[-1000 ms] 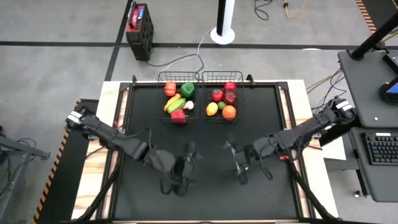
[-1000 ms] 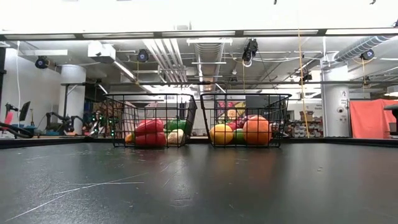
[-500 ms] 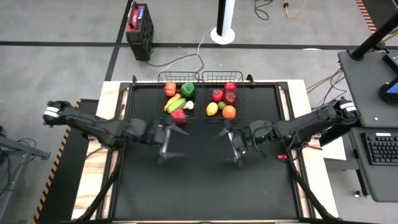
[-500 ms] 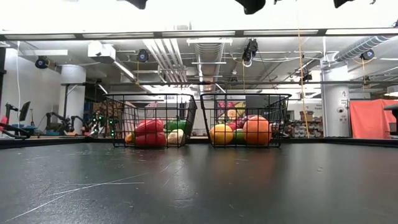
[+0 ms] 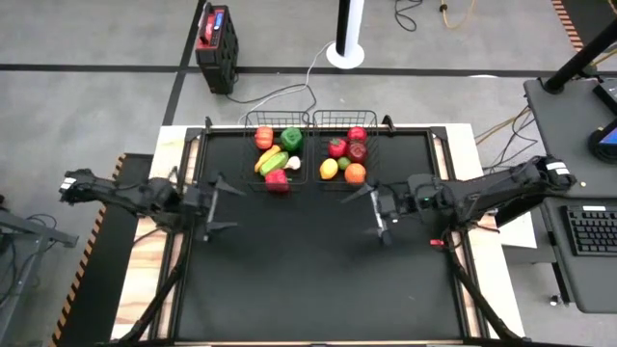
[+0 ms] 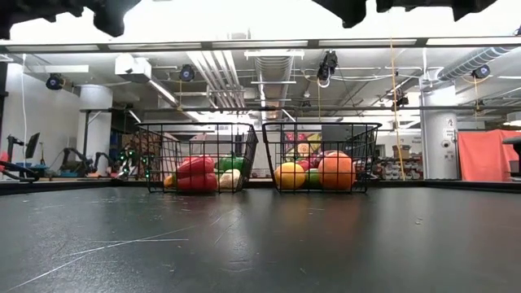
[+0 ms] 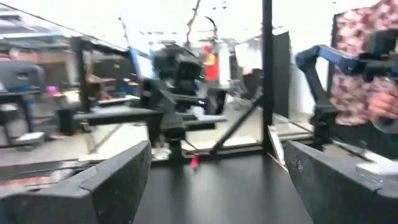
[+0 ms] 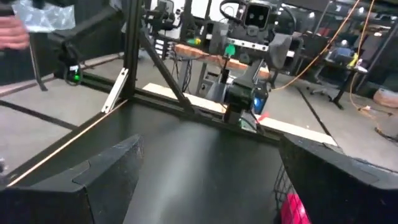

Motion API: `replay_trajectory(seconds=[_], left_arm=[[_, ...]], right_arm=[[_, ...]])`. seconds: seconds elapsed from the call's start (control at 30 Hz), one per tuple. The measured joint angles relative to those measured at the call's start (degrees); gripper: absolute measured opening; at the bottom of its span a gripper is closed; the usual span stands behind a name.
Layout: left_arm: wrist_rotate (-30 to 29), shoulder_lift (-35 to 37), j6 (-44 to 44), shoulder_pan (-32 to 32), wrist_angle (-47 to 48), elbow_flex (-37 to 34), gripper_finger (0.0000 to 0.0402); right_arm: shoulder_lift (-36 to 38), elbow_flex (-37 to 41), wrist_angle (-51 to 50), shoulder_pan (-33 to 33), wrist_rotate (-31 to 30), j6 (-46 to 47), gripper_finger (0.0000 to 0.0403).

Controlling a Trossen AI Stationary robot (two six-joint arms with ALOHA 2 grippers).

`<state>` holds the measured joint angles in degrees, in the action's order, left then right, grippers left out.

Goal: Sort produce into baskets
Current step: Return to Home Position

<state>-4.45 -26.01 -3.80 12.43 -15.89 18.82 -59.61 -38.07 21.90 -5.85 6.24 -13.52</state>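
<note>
Two black wire baskets stand side by side at the table's far middle. The left basket (image 5: 275,154) holds an orange piece, a green pepper (image 5: 291,140), a cucumber, a garlic and a red pepper (image 5: 277,179). The right basket (image 5: 345,152) holds red pieces, a lemon (image 5: 329,169) and an orange (image 5: 355,173). Both show in the low view (image 6: 199,159) (image 6: 321,156). My left gripper (image 5: 222,205) is open and empty over the table's left part. My right gripper (image 5: 372,212) is open and empty right of the middle. They point at each other.
The black tabletop (image 5: 308,280) is bare between the grippers and the near edge. A person's hand shows beyond the table in the left wrist view (image 7: 382,112). A keyboard desk (image 5: 588,231) stands to the right of the table.
My left gripper has gone from the table's near middle toward the left and far edges. My right gripper has gone toward the far edge and a little to the right. The produce and the baskets have stayed still.
</note>
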Motion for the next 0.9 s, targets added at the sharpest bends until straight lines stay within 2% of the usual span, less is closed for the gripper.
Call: replay_trajectory(seconds=[0.17,0.47,0.73,0.9], left_arm=[[-3.99,11.51,-0.05,-0.20,11.22,0.20,0.0348],[-4.11,25.51,-0.16,-0.20,21.70,-0.12,0.0348],[-4.75,25.86,1.00,-0.22,21.95,-2.03,0.0348],[-5.47,26.00,1.89,-0.25,17.01,-5.75,0.0348]], right_arm=[[8.35,4.95,-0.38,0.70,0.02,1.62,0.0364],[24.89,14.30,0.22,0.90,-0.08,2.88,0.0364],[37.26,23.77,2.47,0.90,-0.21,5.01,0.0364],[45.03,29.43,4.15,0.90,-0.24,6.51,0.0364]])
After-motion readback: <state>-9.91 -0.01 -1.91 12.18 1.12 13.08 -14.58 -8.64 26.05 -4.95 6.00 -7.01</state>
